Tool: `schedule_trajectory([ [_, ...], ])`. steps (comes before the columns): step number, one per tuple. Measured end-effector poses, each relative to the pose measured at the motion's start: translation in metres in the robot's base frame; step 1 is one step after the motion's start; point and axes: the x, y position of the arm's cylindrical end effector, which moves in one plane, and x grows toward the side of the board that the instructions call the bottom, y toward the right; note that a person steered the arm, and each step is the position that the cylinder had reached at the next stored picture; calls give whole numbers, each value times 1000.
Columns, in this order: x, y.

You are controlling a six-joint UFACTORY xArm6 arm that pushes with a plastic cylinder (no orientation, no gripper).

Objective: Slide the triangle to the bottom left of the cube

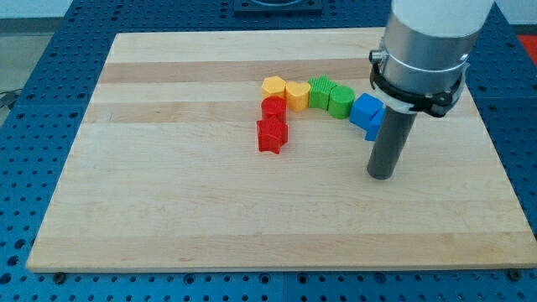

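A blue cube [366,110] sits at the right end of an arc of blocks on the wooden board [168,184]. A second blue piece [372,132] shows just below it, mostly hidden behind my rod; its shape cannot be made out. My tip [381,175] rests on the board just below and slightly right of the blue blocks, with the rod rising in front of their right side.
Left of the cube along the arc stand a green cylinder [340,101], a green star [320,91], a yellow heart [297,95] and an orange hexagon [273,85]. A red cylinder [273,107] and a red star [272,135] sit below the hexagon.
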Motion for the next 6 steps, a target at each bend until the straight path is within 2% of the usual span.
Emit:
schedule_trajectory([
  [1,-20,28],
  [2,-14,58],
  [3,-45,87],
  [4,-81,90],
  [6,-81,52],
])
